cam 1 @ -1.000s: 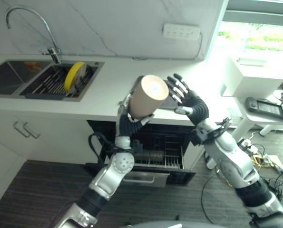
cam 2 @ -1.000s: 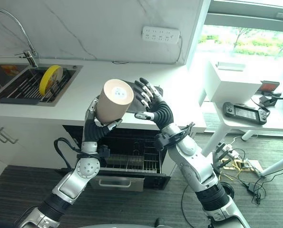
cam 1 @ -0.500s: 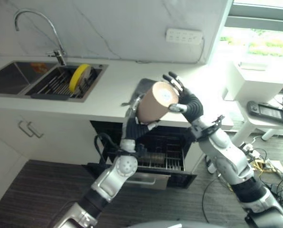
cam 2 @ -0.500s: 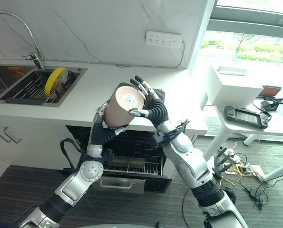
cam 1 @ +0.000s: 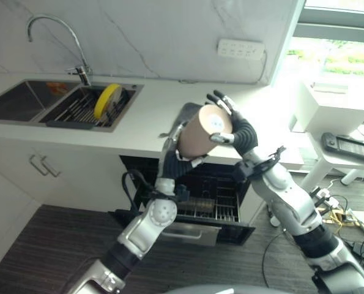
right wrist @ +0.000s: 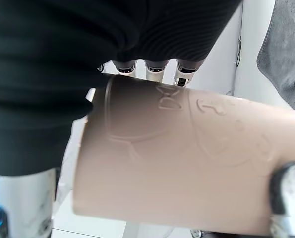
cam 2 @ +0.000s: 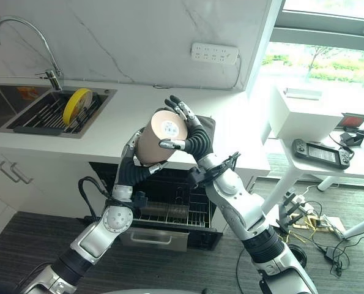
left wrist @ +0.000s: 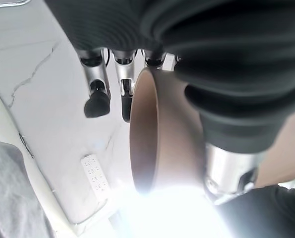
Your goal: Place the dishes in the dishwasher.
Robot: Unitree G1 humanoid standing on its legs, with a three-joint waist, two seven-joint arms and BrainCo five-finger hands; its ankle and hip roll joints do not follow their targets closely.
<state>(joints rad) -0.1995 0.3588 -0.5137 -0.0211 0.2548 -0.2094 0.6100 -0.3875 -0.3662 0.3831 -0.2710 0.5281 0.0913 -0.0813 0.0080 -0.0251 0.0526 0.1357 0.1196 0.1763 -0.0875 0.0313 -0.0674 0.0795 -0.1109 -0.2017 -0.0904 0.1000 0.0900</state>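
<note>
A tan cup [cam 2: 161,136] hung in mid-air between both of the robot's hands, above the white counter [cam 1: 145,110] and the open dishwasher [cam 1: 206,196] — the job of loading the dishes looked far from finished. Judging by the scene, no dish had yet gone in at this moment: the cup was not in the pulled-out rack [cam 2: 169,212], though something dark and cylindrical, too dim to identify, lay on it. A yellow plate [cam 1: 108,100] stood on edge in the sink's drying rack [cam 1: 78,110] beside the tap [cam 1: 53,37], well apart from the hands and apparently awaiting its turn.

The left hand [cam 1: 172,160] gripped the cup from below, fingers curled around its lower wall. The right hand [cam 2: 193,136] was still open, its fingers spread past the upper side and its thumb in front of the base, which faced the head camera and carried a small label. In the right wrist view the cup's embossed side [right wrist: 187,163] ran across the palm, with fingertips [right wrist: 157,67] beyond its far edge — close, but not yet a hold. The left wrist view looked along the cup's rim [left wrist: 142,134].

A grey cloth [cam 2: 206,125] lay on the counter just behind the hands. What remained, by this reading, was to lower the cup to the rack, then fetch the plate.
</note>
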